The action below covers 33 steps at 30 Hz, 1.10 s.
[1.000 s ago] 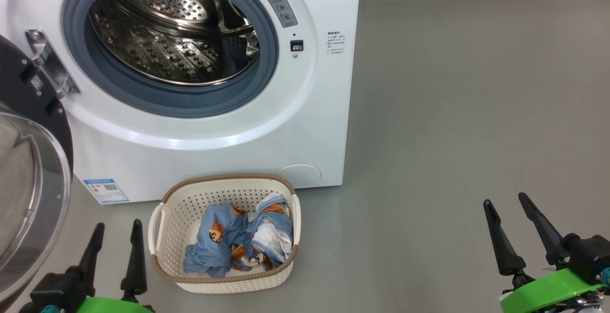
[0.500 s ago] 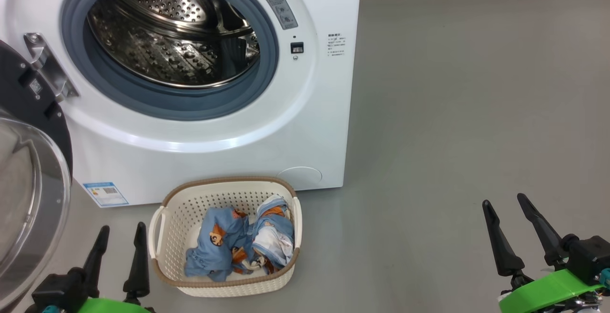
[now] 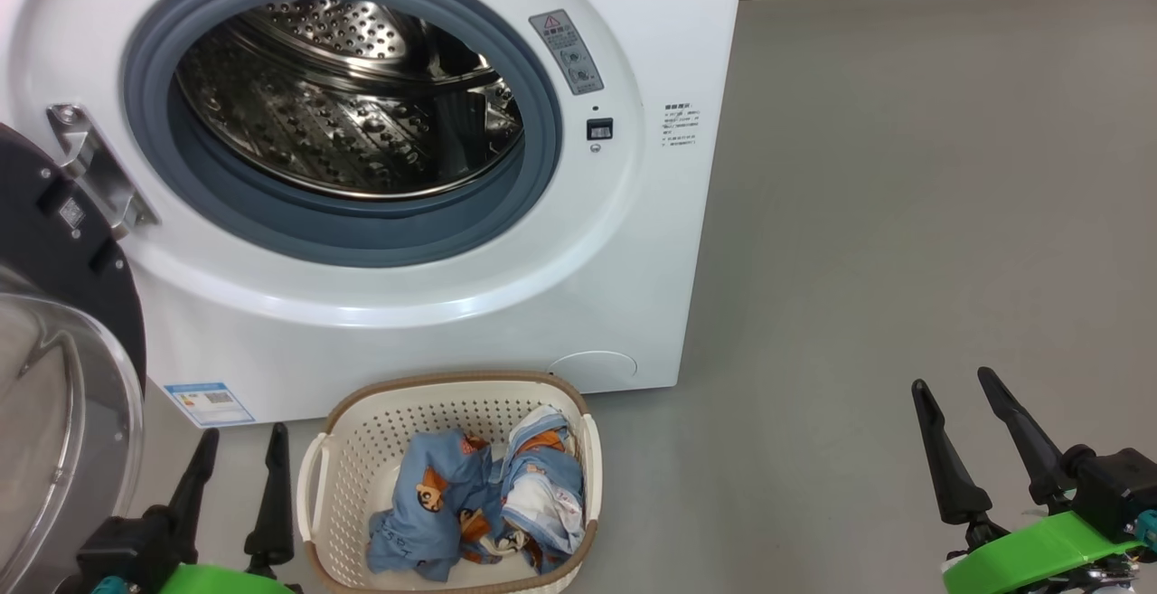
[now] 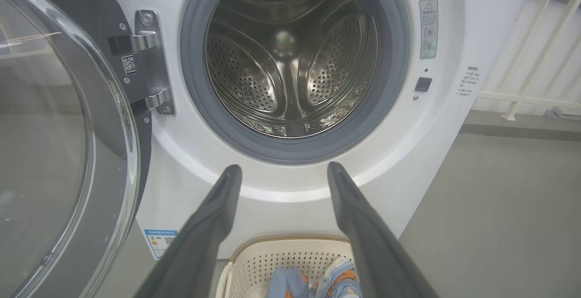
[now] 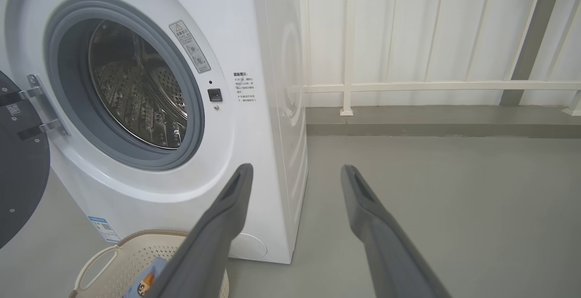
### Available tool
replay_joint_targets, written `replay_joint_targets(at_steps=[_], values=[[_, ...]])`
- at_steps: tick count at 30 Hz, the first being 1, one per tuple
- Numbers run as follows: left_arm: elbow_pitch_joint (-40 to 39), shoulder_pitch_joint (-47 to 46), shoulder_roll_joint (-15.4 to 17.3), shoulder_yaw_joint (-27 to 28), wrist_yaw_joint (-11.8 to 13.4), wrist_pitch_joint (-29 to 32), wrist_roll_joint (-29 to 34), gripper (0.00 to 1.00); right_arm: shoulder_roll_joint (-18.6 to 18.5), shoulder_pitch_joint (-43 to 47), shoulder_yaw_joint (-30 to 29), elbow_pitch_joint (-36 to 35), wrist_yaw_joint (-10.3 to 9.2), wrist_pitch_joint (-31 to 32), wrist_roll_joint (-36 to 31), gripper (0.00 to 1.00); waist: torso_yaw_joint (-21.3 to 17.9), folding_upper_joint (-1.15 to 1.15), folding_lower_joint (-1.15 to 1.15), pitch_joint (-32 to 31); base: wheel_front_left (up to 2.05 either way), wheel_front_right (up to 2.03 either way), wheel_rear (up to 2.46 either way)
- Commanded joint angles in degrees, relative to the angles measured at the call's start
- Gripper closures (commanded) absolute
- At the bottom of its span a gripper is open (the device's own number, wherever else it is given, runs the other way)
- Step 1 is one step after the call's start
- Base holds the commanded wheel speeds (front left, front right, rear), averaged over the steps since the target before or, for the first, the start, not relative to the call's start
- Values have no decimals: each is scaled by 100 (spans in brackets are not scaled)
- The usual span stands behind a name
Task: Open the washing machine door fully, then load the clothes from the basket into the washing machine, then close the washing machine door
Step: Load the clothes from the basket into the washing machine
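Already the washing machine door [image 3: 63, 377] stands open, but the clothes [image 3: 479, 504] lie in the basket [image 3: 452, 388], so loading and closing remain; left pincer [image 3: 244, 433] and right pincer [image 3: 953, 381] gape wide, empty.

light: bright | shadows: soft | glare: washing machine drum [image 3: 343, 124] | focus: sharp

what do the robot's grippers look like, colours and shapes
Both the left gripper and right gripper have two long, tapering black fingers on a black block, mounted on a bright green wrist part, with a small teal fitting beside it.
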Motion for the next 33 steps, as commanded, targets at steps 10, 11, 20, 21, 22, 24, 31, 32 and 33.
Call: replay_joint_targets(at_steps=[10,11,20,21,22,24,31,32,33], values=[[-37,-184,-34,123,-12,-32,33,0,-71,-99,86,-170,25,-70,-43,0,-36,0,0,138,6,-6,0],[8,-189,-56,101,-12,-32,30,0,-68,-112,87,-176,25,-70,-43,0,-41,0,0,162,0,0,0],[538,-449,-226,-115,-12,-32,42,0,-17,-348,57,-242,25,-70,-52,0,-115,0,0,607,0,0,0],[606,-497,-247,-147,-12,-32,35,0,-9,-379,52,-248,25,-70,-54,0,-125,0,0,670,0,0,0],[678,-548,-265,-179,-12,-32,28,0,-2,-411,50,-254,25,-70,-56,0,-135,0,0,732,0,0,0],[832,-657,-285,-233,-12,-32,47,0,14,-476,50,-268,25,-70,-61,0,-160,0,0,850,0,0,0],[1446,-1075,-363,-305,-12,-32,0,0,71,-705,45,-326,25,-70,-59,0,-264,0,0,1257,0,0,0],[1446,-1075,-363,-305,-12,-32,0,0,71,-705,45,-326,25,-70,-59,0,-264,0,0,1257,0,0,0],[1542,-1151,-374,-334,-12,-32,-1,0,80,-737,41,-332,25,-70,-59,0,-275,0,0,1321,0,0,0]])
